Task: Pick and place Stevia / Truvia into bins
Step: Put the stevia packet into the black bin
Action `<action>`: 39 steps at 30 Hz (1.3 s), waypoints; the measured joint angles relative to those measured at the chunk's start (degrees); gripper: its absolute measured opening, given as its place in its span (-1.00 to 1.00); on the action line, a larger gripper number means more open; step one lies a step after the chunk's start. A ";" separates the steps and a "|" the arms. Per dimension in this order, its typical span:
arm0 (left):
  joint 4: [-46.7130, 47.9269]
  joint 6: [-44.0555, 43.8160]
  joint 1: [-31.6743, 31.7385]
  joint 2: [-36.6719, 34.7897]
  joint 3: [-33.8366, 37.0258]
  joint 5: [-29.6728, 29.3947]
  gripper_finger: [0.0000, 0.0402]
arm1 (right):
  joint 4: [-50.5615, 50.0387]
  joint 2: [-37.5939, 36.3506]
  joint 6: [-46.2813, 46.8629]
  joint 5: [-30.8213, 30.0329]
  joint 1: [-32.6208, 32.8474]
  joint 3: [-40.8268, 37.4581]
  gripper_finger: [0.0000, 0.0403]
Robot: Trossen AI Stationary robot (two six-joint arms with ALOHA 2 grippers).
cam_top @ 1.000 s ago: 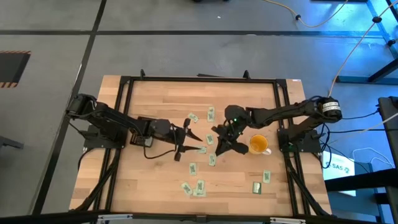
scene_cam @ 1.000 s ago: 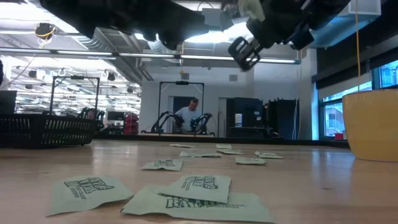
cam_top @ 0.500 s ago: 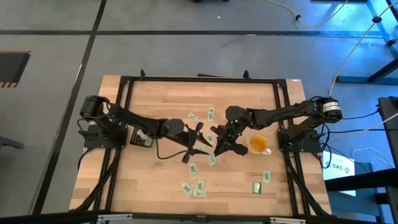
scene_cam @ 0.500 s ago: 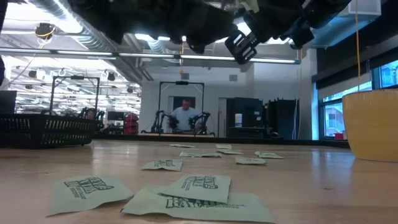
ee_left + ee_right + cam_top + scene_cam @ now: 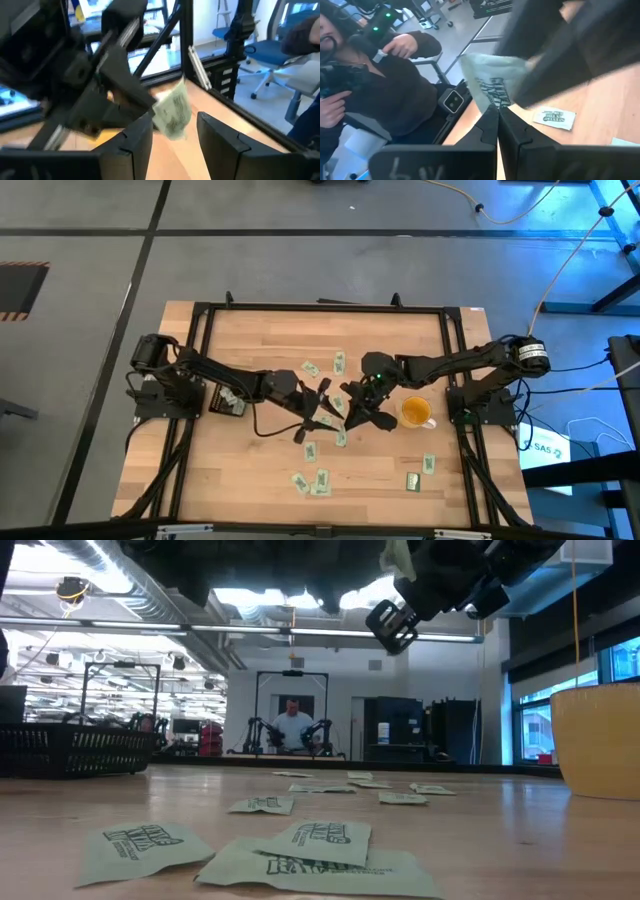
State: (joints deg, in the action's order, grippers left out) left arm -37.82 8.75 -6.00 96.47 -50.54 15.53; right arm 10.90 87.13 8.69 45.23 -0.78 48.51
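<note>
My right gripper (image 5: 350, 408) (image 5: 496, 112) is shut on one pale green Stevia sachet (image 5: 492, 82) above the table's middle. My left gripper (image 5: 322, 402) (image 5: 175, 120) faces it from the left, open. In the left wrist view the sachet (image 5: 172, 112) shows in the gap between the two fingers, and no touch shows. More sachets (image 5: 318, 480) (image 5: 310, 840) lie flat on the wood. The black bin (image 5: 228, 402) sits at the table's left with sachets in it. My right gripper pinches the sachet's lower end (image 5: 493, 104) between its two shut fingers. The fingers come from the table's right, slanting slightly down. The sachet stands up beyond the fingertips, lifted clear of the table.
A yellow cup (image 5: 415, 412) (image 5: 600, 740) stands just right of my right gripper. Loose sachets lie at the far middle (image 5: 339, 361) and near right (image 5: 428, 464). A black frame (image 5: 200, 315) borders the table. A person (image 5: 380, 85) sits beyond the table's edge.
My left gripper has reached toward the table's right, up to the sachet in my right gripper, and stays open. My right gripper has kept its place with the sachet held clear.
</note>
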 joint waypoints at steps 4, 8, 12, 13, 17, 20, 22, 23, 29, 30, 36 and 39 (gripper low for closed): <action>-0.14 0.26 0.04 0.00 0.00 2.70 -0.26 | -0.04 0.00 0.08 -1.07 0.00 -0.02 -0.98; 0.57 1.65 -0.28 0.00 0.00 3.12 -0.26 | -0.07 0.00 0.24 -1.20 -0.02 -0.02 -0.98; 0.75 2.73 -0.47 0.00 0.00 3.11 -0.26 | -0.05 0.00 0.26 -1.20 -0.02 -0.02 -0.98; 0.74 3.20 -0.58 0.00 0.00 3.08 -0.26 | -0.05 0.00 0.24 -1.18 -0.02 -0.02 -0.98; 0.74 4.50 -0.98 0.00 0.00 2.49 -0.31 | -0.07 0.00 0.24 -1.13 0.02 -0.03 -0.98; 0.74 4.52 -1.01 0.00 0.00 2.01 -0.41 | -0.04 0.00 0.23 -1.15 0.02 -0.04 -0.98; 0.73 4.52 -1.01 0.00 0.00 1.98 -0.49 | -0.04 0.00 0.04 -1.15 0.02 -0.04 -0.98; 0.74 4.52 -1.01 0.00 0.00 1.97 -0.54 | -0.04 0.00 0.02 -1.15 0.02 -0.04 -0.98; 0.74 4.52 -1.01 0.00 0.00 1.80 -0.85 | 0.43 0.00 0.00 -1.15 0.02 -0.04 -0.97; 0.74 4.52 -0.99 0.00 0.00 1.71 -0.90 | 0.46 0.00 0.04 -1.15 0.02 -0.04 -0.97; 1.92 4.45 -0.98 0.00 0.00 1.87 -0.95 | 0.47 0.04 -0.29 -1.25 -0.02 -0.07 -0.92; 2.95 3.98 -1.09 0.00 0.00 2.21 -0.94 | -0.27 0.04 -0.37 -1.22 -0.20 -0.07 -0.77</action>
State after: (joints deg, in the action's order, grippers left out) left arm -34.87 12.74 -7.09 96.47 -50.54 17.75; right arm 10.63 87.18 8.32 44.01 -0.97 48.45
